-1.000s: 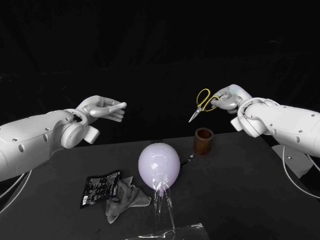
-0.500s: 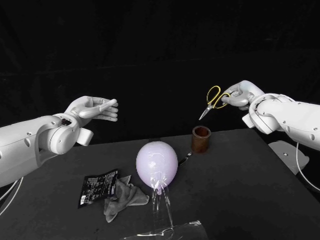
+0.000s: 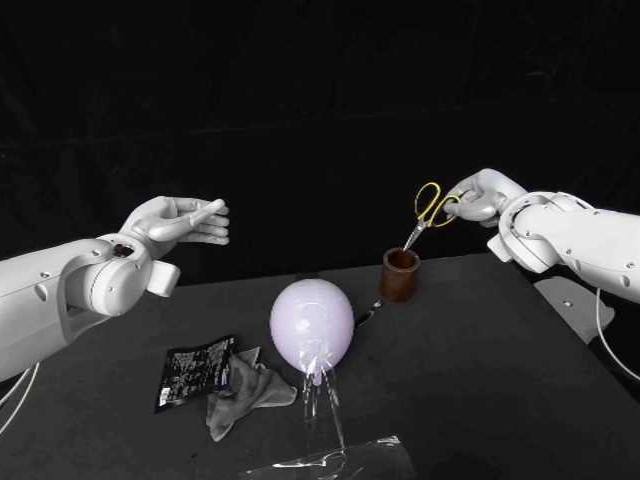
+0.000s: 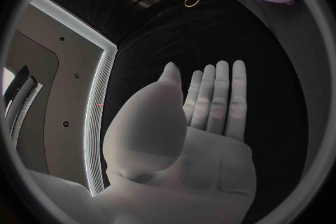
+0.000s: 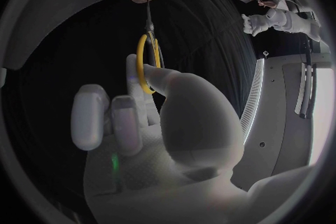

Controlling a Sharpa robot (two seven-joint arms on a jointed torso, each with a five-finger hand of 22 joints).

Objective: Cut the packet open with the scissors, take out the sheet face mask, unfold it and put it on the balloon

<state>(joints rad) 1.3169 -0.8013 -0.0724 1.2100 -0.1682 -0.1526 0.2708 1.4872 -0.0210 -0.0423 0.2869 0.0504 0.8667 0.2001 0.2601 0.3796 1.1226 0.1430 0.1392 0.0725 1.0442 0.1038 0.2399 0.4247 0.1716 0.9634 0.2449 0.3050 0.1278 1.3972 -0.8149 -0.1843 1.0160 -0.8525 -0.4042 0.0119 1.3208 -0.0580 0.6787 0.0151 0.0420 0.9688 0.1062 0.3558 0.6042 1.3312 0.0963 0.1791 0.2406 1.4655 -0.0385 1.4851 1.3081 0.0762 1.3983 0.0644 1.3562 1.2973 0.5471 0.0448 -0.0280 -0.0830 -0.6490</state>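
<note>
Yellow-handled scissors (image 3: 427, 210), pale lilac balloon (image 3: 312, 318), brown cup (image 3: 400, 276), black printed packet (image 3: 195, 372).

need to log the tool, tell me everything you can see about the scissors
The scissors have yellow loop handles and slim metal-looking blades, which look closed. The right hand holds them by the handles in the air, blades pointing down at the open mouth of the brown tube on the table.

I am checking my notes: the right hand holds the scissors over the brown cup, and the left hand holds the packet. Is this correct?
Not quite: the left hand is empty; the packet lies on the table, as the head view shows. The rest is right.
</note>
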